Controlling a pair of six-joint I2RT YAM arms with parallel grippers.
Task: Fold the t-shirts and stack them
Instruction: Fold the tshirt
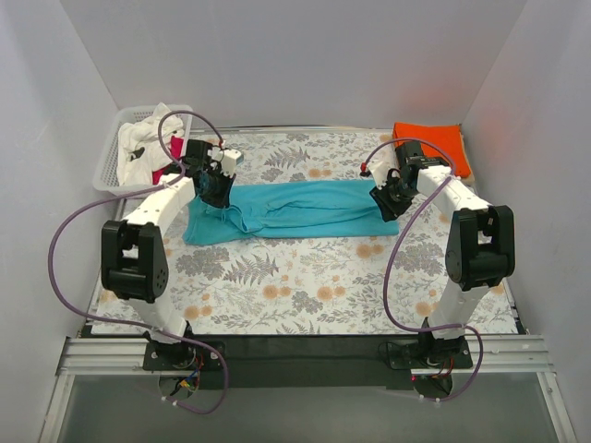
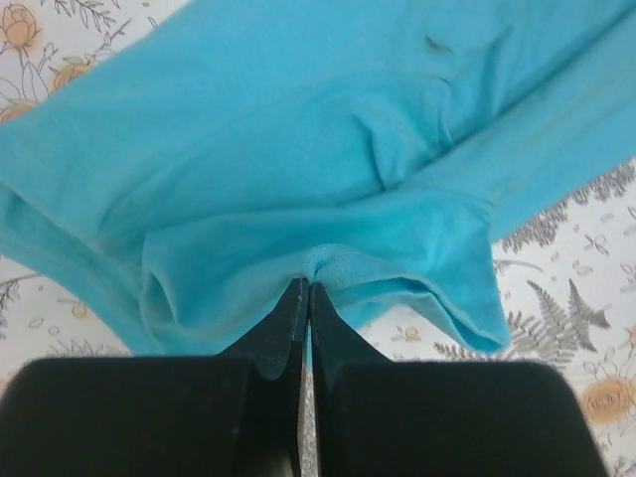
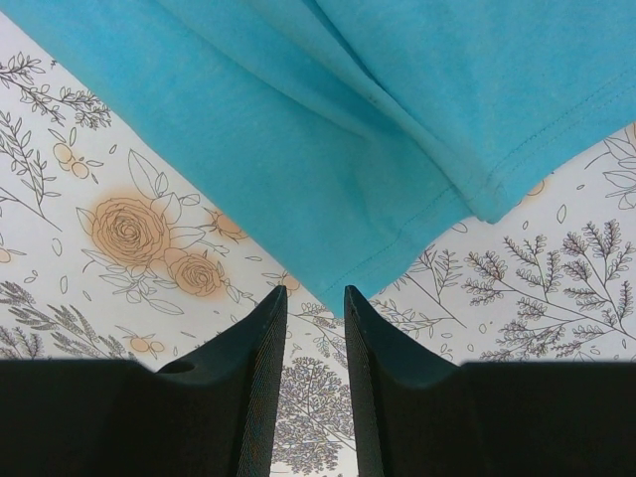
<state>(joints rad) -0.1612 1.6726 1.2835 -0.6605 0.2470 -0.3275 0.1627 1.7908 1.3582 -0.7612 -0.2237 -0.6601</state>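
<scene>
A teal t-shirt (image 1: 295, 209) lies folded into a long band across the middle of the floral table cover. My left gripper (image 1: 218, 196) is shut on a pinch of its left end, which bunches at the fingertips in the left wrist view (image 2: 306, 286). My right gripper (image 1: 386, 205) sits at the shirt's right end with its jaws open; the shirt's corner (image 3: 338, 293) lies just in front of the gap, not between the fingers (image 3: 263, 338). A folded orange t-shirt (image 1: 432, 146) lies at the back right. White and red-pink shirts (image 1: 148, 152) are heaped in the basket.
A white lattice basket (image 1: 109, 164) stands at the back left, against the left wall. White walls close in the table on three sides. The floral cover (image 1: 305, 286) shows bare in front of the teal shirt.
</scene>
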